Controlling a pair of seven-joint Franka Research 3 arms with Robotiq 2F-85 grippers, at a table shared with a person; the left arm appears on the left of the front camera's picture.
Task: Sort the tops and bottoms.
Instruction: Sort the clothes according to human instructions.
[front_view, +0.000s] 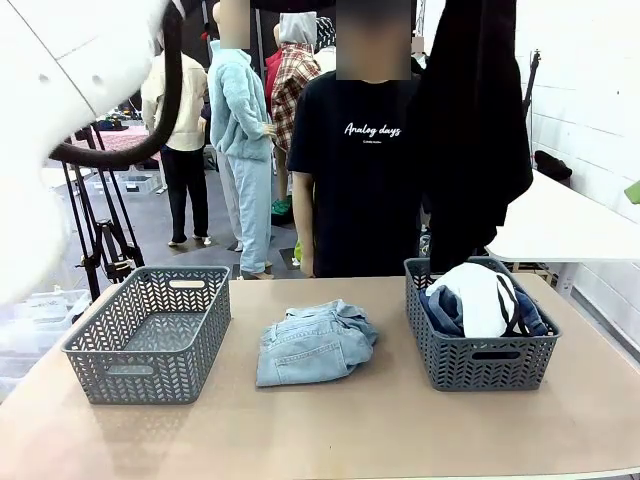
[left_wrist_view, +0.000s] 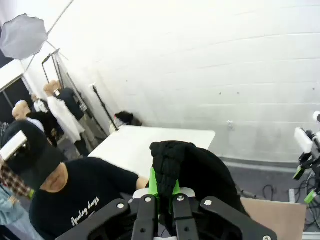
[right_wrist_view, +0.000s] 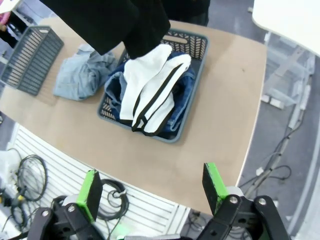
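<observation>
My left gripper (left_wrist_view: 164, 187) pinches the black top (front_view: 475, 130) by a bunched fold, above the right-hand basket (front_view: 490, 365). It looks limp and light. My right gripper (right_wrist_view: 150, 187) gapes wide.

On my front feed the left arm (front_view: 60, 60) is a smooth, glossy white shell with rounded joints at the upper left of the frame. A thick black cable (front_view: 172, 90) loops down beside it. The left tool (left_wrist_view: 164, 192) is matte black, built of angular linkage bars dotted with round silver screws (left_wrist_view: 120, 205), with bright green pads (left_wrist_view: 154, 187) on the inner faces of its fingers. My right tool (right_wrist_view: 151, 187) matches it: black bars, the same silver screws, and two flat green pads, along the bottom edge of the frame.
</observation>
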